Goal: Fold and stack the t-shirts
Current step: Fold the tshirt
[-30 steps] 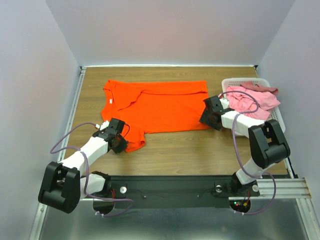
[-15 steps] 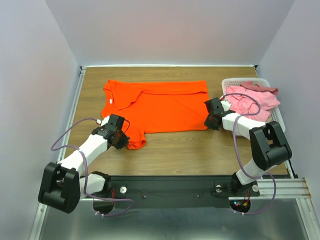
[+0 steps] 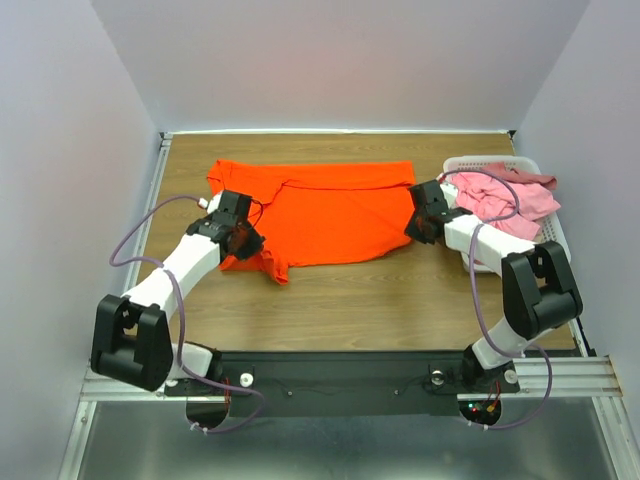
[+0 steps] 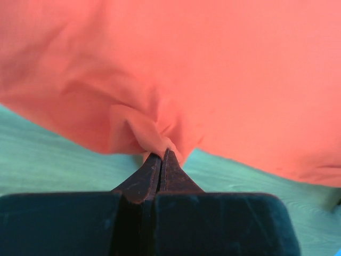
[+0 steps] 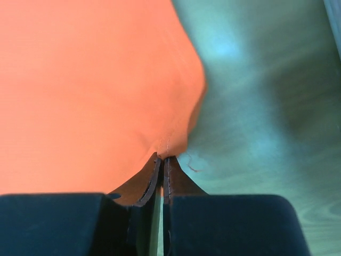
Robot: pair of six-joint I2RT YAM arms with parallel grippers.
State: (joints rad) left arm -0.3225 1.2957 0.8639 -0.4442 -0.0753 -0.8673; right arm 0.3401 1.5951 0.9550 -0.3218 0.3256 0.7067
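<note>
The orange-red t-shirt point(image 3: 330, 215) lies spread across the middle of the wooden table, its near-left part bunched and folded back. My left gripper point(image 3: 247, 243) is shut on that bunched cloth; in the left wrist view the fingertips point(image 4: 161, 153) pinch a pucker of orange fabric point(image 4: 213, 64). My right gripper point(image 3: 415, 222) is shut on the shirt's right edge; in the right wrist view its tips point(image 5: 162, 156) clamp the stitched hem of the orange cloth point(image 5: 80, 80). Light pink t-shirts point(image 3: 495, 200) and a dusty rose one point(image 3: 520, 177) sit heaped in the basket.
A white slatted basket point(image 3: 480, 160) stands at the table's right side, close behind my right gripper. Bare wood point(image 3: 380, 290) runs between the shirt and the black rail at the near edge. Grey walls enclose the table on three sides.
The right gripper has closed on the shirt's right edge and shifted slightly away from the bases. The left gripper has travelled away from the bases, dragging the near-left cloth with it.
</note>
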